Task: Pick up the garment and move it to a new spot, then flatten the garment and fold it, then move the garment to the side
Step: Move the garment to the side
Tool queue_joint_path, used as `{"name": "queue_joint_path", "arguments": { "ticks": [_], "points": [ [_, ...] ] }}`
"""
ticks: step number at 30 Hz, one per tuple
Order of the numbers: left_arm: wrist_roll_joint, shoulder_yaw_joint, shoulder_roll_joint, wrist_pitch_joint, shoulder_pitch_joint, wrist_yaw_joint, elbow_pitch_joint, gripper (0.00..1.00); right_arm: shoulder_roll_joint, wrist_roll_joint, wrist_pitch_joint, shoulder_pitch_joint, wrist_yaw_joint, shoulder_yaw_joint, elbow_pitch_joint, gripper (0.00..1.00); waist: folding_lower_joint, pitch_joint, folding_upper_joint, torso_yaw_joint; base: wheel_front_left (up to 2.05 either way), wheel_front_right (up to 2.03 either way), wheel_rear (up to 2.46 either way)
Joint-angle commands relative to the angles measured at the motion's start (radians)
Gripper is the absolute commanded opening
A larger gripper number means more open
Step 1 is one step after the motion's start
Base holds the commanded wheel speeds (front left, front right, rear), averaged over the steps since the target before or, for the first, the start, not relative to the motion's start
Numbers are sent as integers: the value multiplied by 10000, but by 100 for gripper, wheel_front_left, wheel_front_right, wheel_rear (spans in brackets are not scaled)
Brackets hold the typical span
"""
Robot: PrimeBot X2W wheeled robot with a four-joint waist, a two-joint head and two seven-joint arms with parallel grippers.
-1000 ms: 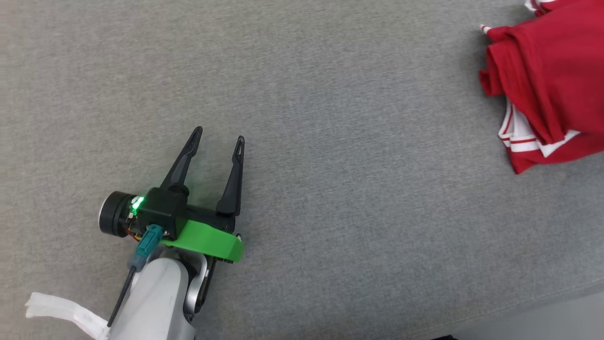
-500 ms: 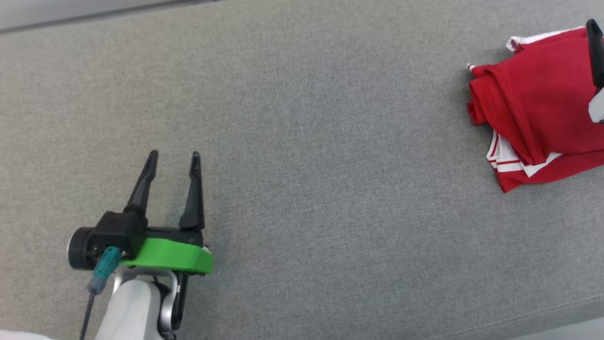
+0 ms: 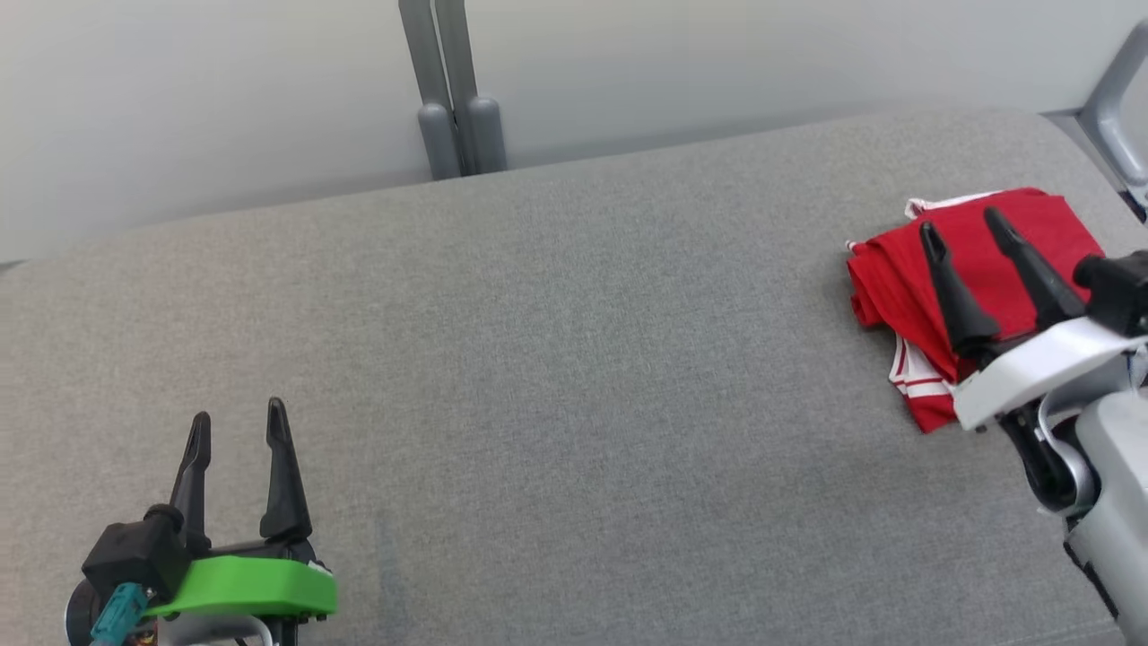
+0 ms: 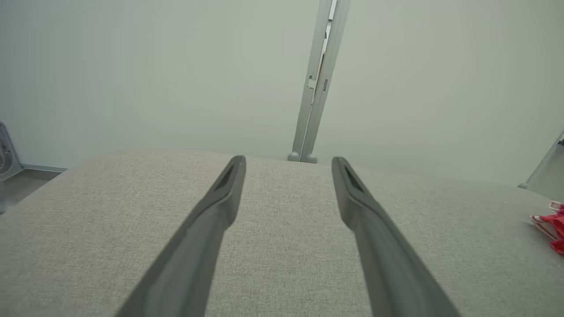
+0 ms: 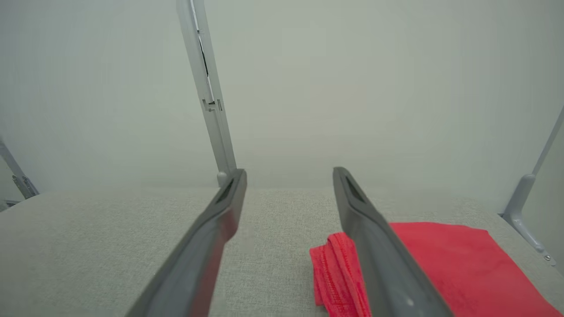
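The garment (image 3: pixel 995 260) is red with white striped trim, folded into a compact stack at the right end of the grey padded surface (image 3: pixel 574 359). My right gripper (image 3: pixel 964 222) hovers just in front of and over it, fingers spread and empty. In the right wrist view the garment (image 5: pixel 449 264) lies below and to the right of the gripper (image 5: pixel 288 174), partly behind the right finger. At the lower left, far from the cloth, my left gripper (image 3: pixel 235 415) stands open with nothing in it. The left wrist view shows that gripper (image 4: pixel 288 162) over bare fabric, with the garment's edge (image 4: pixel 551 224) at far right.
A grey upright post (image 3: pixel 453 90) stands behind the surface's far edge against a pale wall. A grey metal bracket (image 3: pixel 1112 99) rises at the far right corner. The surface's back edge curves across the upper head view.
The head camera has tilted up, bringing the wall and post into view. My right gripper has let go of the garment and drawn back, open. The left gripper stayed open.
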Motion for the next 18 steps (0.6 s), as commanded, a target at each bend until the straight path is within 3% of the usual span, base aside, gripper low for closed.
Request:
{"name": "queue_joint_path", "arguments": {
  "ticks": [1,11,18],
  "points": [
    [5,50,-7,-45,245,-69,80,100,133,-295,-19,456,-3,-255,-229,100,1,-719,0,287,0,0,0],
    [680,333,-144,-45,710,-356,525,100,1435,-1678,-19,3035,-1,-2118,-1423,100,1,-775,0,507,0,0,0],
    [1425,361,-215,-45,629,-490,741,100,1873,-2199,-19,3502,-1,-2324,-1645,100,1,-683,0,435,0,0,0]
  ]
}}
